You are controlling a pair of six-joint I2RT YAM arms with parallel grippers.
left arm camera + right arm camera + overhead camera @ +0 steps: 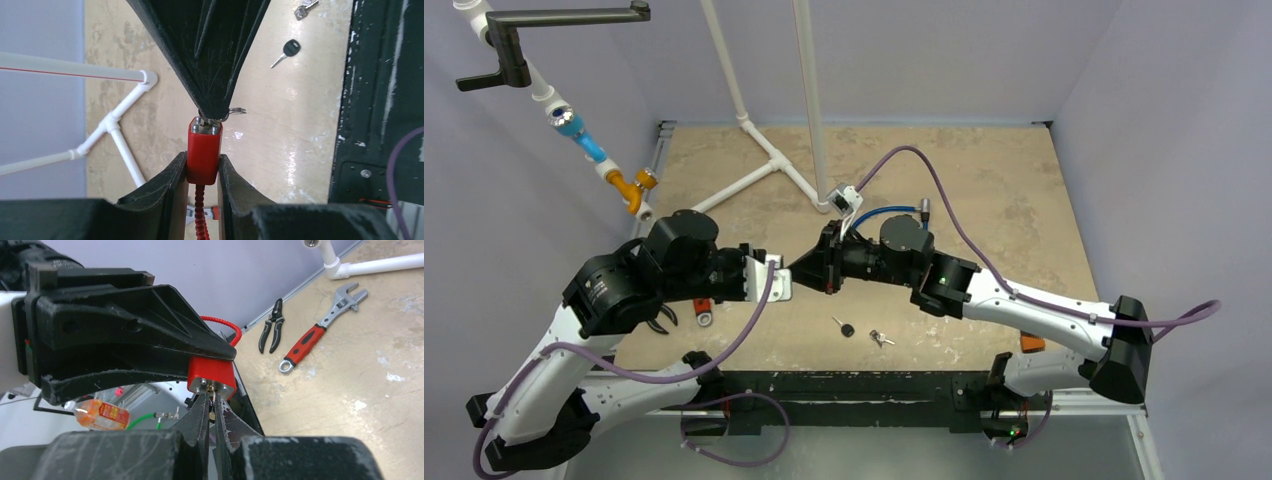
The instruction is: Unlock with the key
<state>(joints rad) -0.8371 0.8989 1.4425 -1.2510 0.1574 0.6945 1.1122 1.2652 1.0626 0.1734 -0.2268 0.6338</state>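
Observation:
A red padlock (204, 155) with a red cable shackle (201, 212) is clamped between the fingers of my left gripper (202, 157), which is shut on its body. My right gripper (210, 396) meets the lock's metal keyhole end tip to tip. It is shut on a thin metal key (214, 403) whose blade reaches the keyhole face. In the right wrist view the padlock (212, 373) sits just above my fingertips. A key ring (238, 111) pokes out beside the right gripper's tip. From above, the two grippers (790, 276) touch at mid-table and hide the lock.
A black-headed key (845, 327) and a small silver key bunch (881, 337) lie on the table near the front edge. A red-handled wrench (320, 326) and pliers (271, 333) lie at the left. A white pipe frame (764, 172) stands behind.

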